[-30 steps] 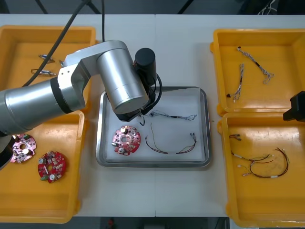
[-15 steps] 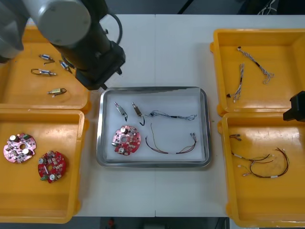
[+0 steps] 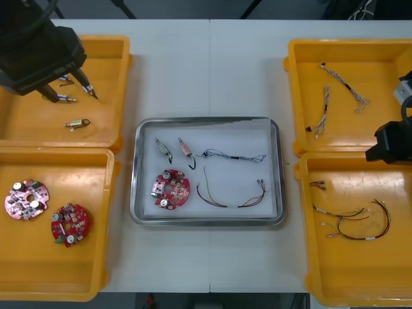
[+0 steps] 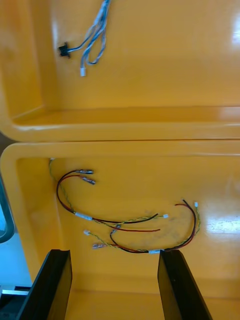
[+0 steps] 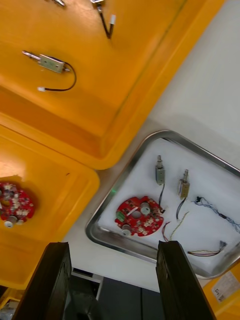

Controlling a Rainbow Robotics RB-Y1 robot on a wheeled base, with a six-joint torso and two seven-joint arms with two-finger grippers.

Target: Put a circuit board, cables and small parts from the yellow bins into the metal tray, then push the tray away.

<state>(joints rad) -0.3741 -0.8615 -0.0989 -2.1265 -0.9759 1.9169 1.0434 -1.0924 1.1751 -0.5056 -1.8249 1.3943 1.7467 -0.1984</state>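
The left gripper (image 5: 112, 245) is held wide, with nothing between its fingers, above the table's far-left corner. It is over the far-left bin (image 3: 122, 77), on whose floor loose parts (image 3: 77, 123) are scattered. The right gripper (image 4: 114, 255) is likewise spread wide and empty, at the table's right edge, over the near-right bin (image 3: 309, 257). Red, yellow and black cables (image 4: 125, 225) are seen just beyond its fingers.

The tray (image 3: 206, 222) is set at the table's middle, between the bins. Inside it, a board (image 3: 170, 190) is laid by the near-left corner and two small parts (image 3: 163, 148) by the far-left corner. A twisted cable (image 3: 235, 156) is laid along the far edge, and a red-yellow cable (image 3: 228, 198) toward the near-right corner.

Two more boards (image 3: 26, 198) are left in the near-left bin (image 3: 109, 257), and blue-white cables (image 3: 325, 109) in the far-right bin (image 3: 290, 96).
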